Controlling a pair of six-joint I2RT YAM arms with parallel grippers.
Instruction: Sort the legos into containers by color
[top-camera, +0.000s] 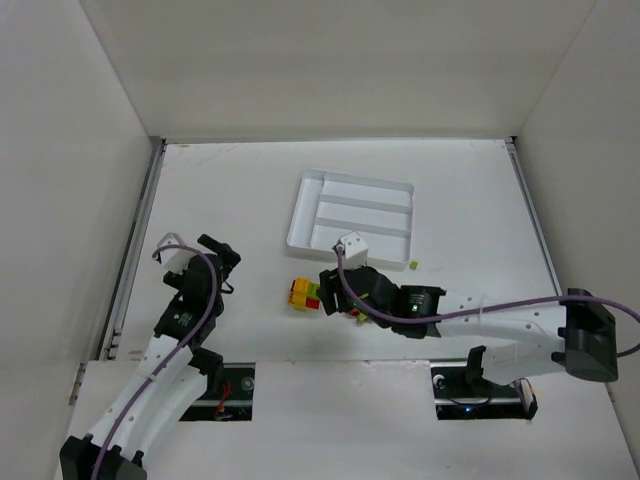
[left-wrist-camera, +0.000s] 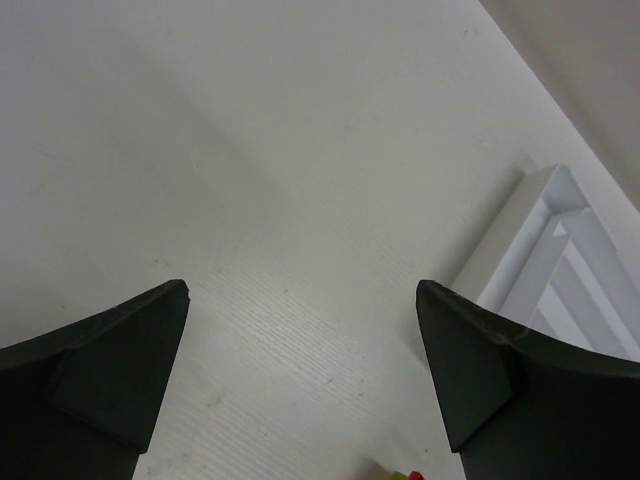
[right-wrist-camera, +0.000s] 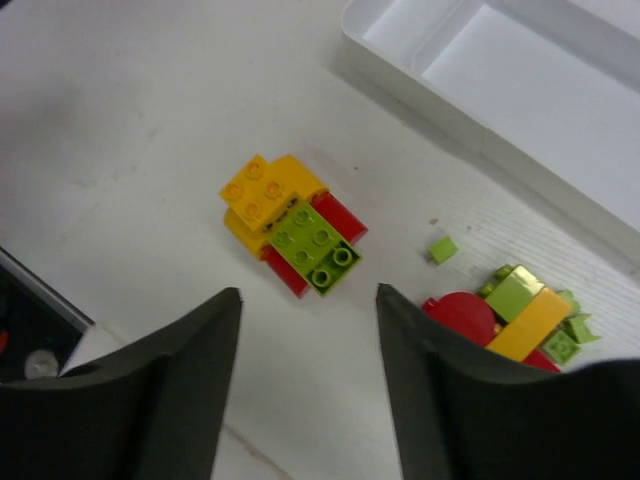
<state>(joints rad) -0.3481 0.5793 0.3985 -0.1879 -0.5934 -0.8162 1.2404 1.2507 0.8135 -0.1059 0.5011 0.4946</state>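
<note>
The right pincer gapes, gripping nothing, above a yellow-green-red clump near the tray's front rim, with bare bench around. One loose green stud lies between it and a second clump. The left pincer, released wide, hangs left of the tray.

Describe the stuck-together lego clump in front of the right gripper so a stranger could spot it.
Find the white tray; off its near left corner, towards the arms, lies the lego clump, straight ahead of the open right gripper. It is a tidy flat stack, yellow-orange and lime green bricks over red ones, unlike the loose heap with a round red piece to its right.
</note>
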